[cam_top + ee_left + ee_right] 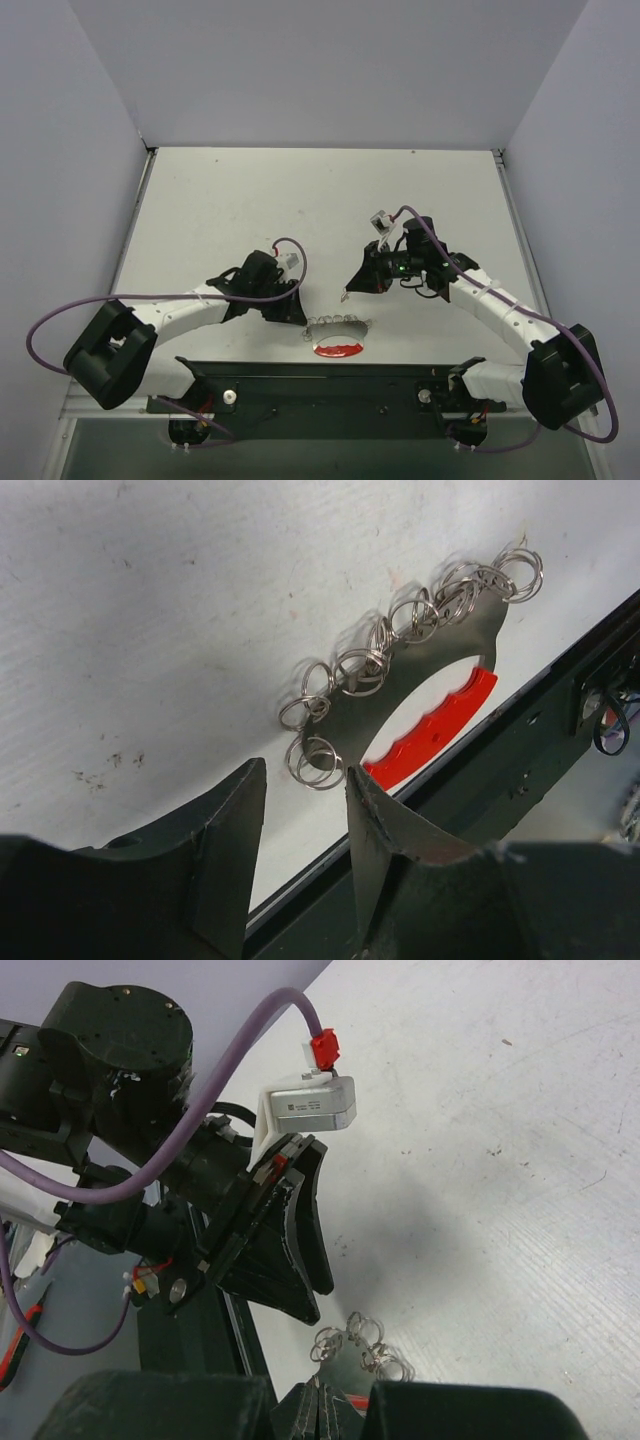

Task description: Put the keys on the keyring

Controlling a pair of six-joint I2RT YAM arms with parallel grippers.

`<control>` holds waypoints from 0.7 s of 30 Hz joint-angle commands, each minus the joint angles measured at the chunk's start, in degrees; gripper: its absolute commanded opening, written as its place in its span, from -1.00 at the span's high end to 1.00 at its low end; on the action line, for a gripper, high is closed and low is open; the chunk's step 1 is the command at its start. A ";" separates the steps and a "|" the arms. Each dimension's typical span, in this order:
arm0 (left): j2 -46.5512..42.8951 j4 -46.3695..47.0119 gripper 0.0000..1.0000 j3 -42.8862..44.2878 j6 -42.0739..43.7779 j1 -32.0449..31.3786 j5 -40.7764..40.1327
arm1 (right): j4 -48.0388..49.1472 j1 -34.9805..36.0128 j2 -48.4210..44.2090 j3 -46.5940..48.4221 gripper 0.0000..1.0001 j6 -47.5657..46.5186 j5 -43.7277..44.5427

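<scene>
From above, the keyring (338, 335) lies flat on the white table (300, 200), just beyond the black base rail (320, 385). Its red arc is nearest the rail and its grey arc lies on the far side, with edge detail too small to read here. The left gripper (293, 312) hangs just left of it. The right gripper (352, 286) sits just beyond it, with a pale sliver (344, 295) at its tip that is too tiny to name. Plain pale grey walls (320, 60) close in three sides. In the left wrist view the jaws are spread with nothing between them, and both fingers are cut off by the bottom edge. Ahead of them the grey arc carries a row of small split rings (360, 670), and the table is scuffed and speckled. In the right wrist view the fingers (300, 1415) are pressed together and mostly out of frame, so whether they pinch anything cannot be told. The left arm's gripper hides most of the keyring there, leaving only a few split rings showing.
</scene>
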 commanded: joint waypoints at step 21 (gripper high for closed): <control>-3.97 -8.57 0.07 4.56 9.28 -13.79 -20.65 | 2.18 0.11 -0.17 0.61 1.00 -0.07 -2.07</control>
